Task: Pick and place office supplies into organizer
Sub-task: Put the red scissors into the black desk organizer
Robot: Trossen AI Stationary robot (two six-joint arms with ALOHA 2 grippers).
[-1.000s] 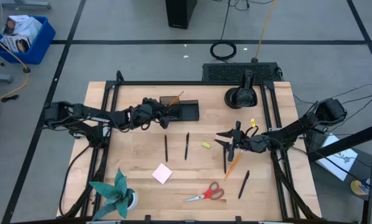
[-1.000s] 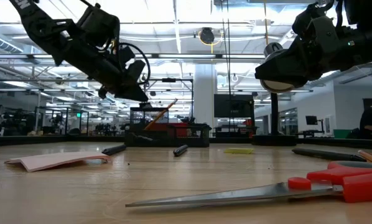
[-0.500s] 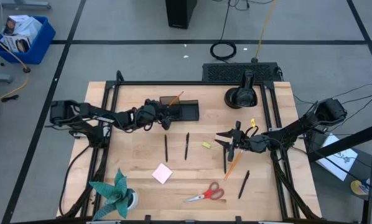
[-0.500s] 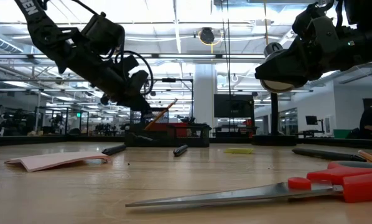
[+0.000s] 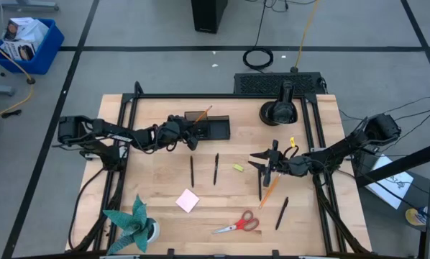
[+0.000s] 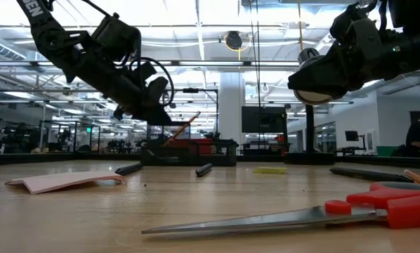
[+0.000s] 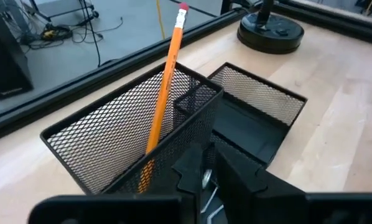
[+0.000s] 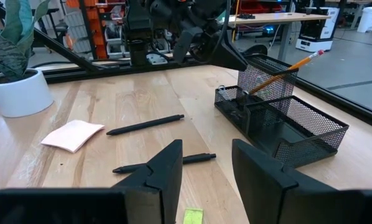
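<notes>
While the left gripper (image 7: 208,177) hangs just before the organizer (image 7: 192,118), its fingers are almost pressed together and empty. One pencil (image 7: 164,87) stands in the cup beyond them; a pen (image 5: 191,171) seems next. The right gripper (image 8: 204,171) waits, fingers spread.

The black wire-mesh organizer (image 5: 208,126) has its cup section obstructed by a leaning orange pencil (image 7: 163,87) and the left gripper (image 5: 188,134) alongside; its lower tray compartment is unobstructed from above.

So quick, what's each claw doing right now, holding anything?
Left gripper: at the organizer, holding nothing; nearly closed.
Right gripper: open, empty.
</notes>
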